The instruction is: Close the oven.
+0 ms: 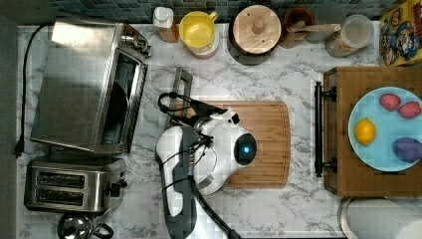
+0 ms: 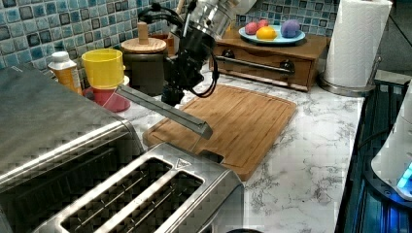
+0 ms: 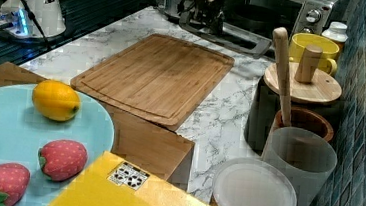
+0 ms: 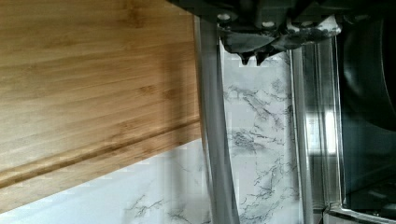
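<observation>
While the oven (image 1: 84, 84) door hangs open, the hand (image 2: 172, 94) hovers beside its handle, grip unclear

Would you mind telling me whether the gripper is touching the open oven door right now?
Cannot tell. In the left view the gripper sits right at the oven door, overlapping its edge, but no view plainly shows contact or a gap.

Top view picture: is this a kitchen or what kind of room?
Most likely a kitchen counter. There is a toaster oven with its door hanging open, a two-slot toaster, a wooden cutting board on the marble worktop, and blue wall tiles behind.
</observation>
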Controlling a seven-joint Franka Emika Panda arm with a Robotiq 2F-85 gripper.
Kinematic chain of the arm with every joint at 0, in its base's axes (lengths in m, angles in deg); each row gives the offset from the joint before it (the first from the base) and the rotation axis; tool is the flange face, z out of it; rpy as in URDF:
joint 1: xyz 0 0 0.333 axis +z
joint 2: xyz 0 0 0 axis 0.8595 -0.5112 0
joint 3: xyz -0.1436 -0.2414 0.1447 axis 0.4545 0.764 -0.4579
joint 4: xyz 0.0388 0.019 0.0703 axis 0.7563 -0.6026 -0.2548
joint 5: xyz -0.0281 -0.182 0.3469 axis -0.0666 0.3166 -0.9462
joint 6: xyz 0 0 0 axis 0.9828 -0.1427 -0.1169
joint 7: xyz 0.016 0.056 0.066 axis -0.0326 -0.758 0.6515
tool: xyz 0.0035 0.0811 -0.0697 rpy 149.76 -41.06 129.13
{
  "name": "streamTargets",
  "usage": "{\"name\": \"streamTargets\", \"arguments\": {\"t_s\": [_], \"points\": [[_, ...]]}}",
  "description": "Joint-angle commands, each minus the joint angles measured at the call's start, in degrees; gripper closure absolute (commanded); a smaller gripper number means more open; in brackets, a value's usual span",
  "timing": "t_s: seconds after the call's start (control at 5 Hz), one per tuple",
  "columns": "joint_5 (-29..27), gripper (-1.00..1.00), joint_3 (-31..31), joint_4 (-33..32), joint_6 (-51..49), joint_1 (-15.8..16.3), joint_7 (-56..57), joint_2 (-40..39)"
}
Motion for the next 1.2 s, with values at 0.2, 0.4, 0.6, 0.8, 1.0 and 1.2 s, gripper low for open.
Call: {"name": "streamTargets", "arguments": {"t_s": [0.2, 0.4, 0.6, 0.8, 1.0, 1.2], "points": [[30.5, 1.0, -8.2, 26.3, -6.9, 7.8, -38.4, -0.5], [35.7, 1.0, -9.5, 28.6, -8.8, 7.1, -44.1, -0.3], [45.6, 1.0, -10.2, 32.2, -12.1, 7.6, -54.8, -0.6], [56.9, 1.0, -11.0, 38.6, -19.8, 8.7, -63.6, -3.8], [62.5, 1.0, -11.2, 43.2, -24.9, 10.0, -68.0, -7.7], [66.6, 1.0, -9.2, 45.0, -27.1, 12.1, -73.5, -8.2]]}}
